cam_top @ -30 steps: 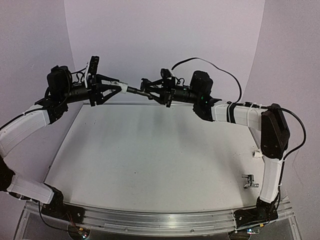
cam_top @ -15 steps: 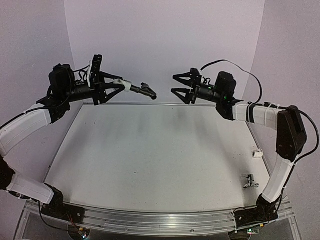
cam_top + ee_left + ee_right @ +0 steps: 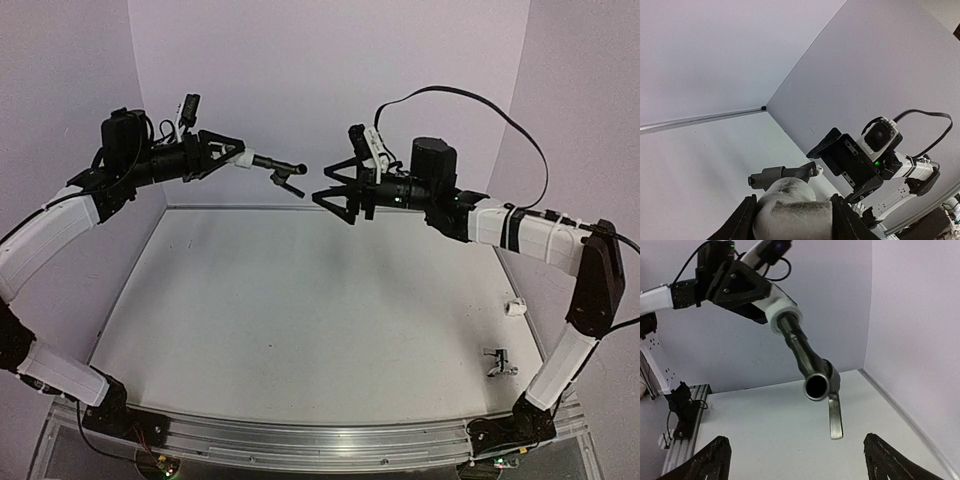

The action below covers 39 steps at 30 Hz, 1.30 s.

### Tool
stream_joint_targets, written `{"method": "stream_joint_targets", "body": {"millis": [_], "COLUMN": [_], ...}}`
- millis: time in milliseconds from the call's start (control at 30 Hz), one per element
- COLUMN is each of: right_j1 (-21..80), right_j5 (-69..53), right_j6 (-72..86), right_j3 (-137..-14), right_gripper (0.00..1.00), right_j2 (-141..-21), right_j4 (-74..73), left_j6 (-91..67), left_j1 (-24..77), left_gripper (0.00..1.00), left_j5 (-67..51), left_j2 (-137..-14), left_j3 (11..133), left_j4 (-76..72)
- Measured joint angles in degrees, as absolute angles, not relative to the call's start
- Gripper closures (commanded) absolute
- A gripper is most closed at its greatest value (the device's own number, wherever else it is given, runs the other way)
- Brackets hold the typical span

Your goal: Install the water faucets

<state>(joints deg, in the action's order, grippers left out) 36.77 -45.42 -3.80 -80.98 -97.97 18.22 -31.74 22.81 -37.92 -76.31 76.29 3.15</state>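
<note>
Left fingers [image 3: 220, 142] pinch a white fitting [image 3: 238, 158] (dark faucet [image 3: 282, 171] sticking out); right fingers [image 3: 712, 462] spread, facing it, apart.

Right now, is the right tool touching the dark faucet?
Apart. The top view shows bare wall between the open right tool and the dark faucet.

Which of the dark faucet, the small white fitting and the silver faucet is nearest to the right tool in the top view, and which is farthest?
1. The dark faucet, held up just left of the right tool.
2. The white fitting, by the right edge of the table.
3. The silver faucet, also right, nearer the front edge.
</note>
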Motion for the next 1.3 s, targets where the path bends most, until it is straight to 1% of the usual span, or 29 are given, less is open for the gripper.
{"method": "stream_joint_targets", "body": {"millis": [100,167,233,333,467,533,600,667,833,933,1033,1100,1133,1200,1300], "right_j1": [38.47,39.04,39.37,39.54,39.57,39.57,39.57,39.57,39.57,39.58,39.62,39.70,39.78,39.91,39.94], "right_j5": [-44.76,-44.76,-44.59,-44.54,-45.34,-46.31,-47.24,-48.53,-51.21,-52.39,-53.22,-53.48,-53.48,-53.16,-51.75], "right_j6": [-10.97,-12.76,-12.52,-10.31,-6.34,-3.90,-1.71,0.97,5.34,6.18,6.37,6.63,6.96,7.96,11.47], "right_j3": [-82.88,-85.19,-87.20,-89.86,-92.64,-92.75,-93.18,-93.54,-93.45,-92.50,-91.11,-90.65,-90.54,-90.54,-90.90], "right_gripper": [0.08,0.12,0.17,0.29,0.42,0.46,0.46,0.41,0.34,0.35,0.39,0.45,0.52,0.67,0.84], "right_j2": [-98.35,-99.56,-101.11,-103.86,-107.31,-107.96,-108.49,-109.01,-109.37,-109.37,-109.40,-109.41,-109.43,-109.44,-109.87], "right_j4": [18.25,18.83,20.31,22.37,23.65,23.98,24.24,24.64,26.92,28.56,28.76,28.62,28.63,28.68,29.13], "left_j6": [-34.93,-36.18,-37.08,-37.60,-37.59,-37.57,-37.60,-37.58,-37.88,-38.45,-39.11,-39.38,-39.54,-39.74,-39.26], "left_j1": [22.68,22.68,22.68,22.68,22.68,22.60,22.44,22.46,22.50,22.50,22.50,22.50,22.50,22.50,22.50], "left_gripper": [1.00,1.00,1.00,1.00,1.00,1.00,1.00,1.00,1.00,1.00,1.00,1.00,1.00,1.00,1.00], "left_j5": [-39.49,-40.63,-41.65,-43.10,-44.61,-45.13,-45.64,-46.38,-47.75,-47.97,-48.04,-48.11,-48.20,-48.40,-48.97], "left_j2": [-76.55,-76.77,-76.99,-77.27,-77.90,-78.55,-79.03,-79.37,-80.15,-80.63,-81.08,-81.09,-81.17,-81.36,-81.45], "left_j3": [78.19,78.77,78.92,78.98,79.24,79.47,79.48,79.48,80.13,80.93,81.78,81.91,82.12,82.44,82.51], "left_j4": [6.73,7.91,8.69,10.01,10.60,10.57,10.53,10.52,10.51,10.46,10.39,10.34,10.47,10.35,10.07]}}
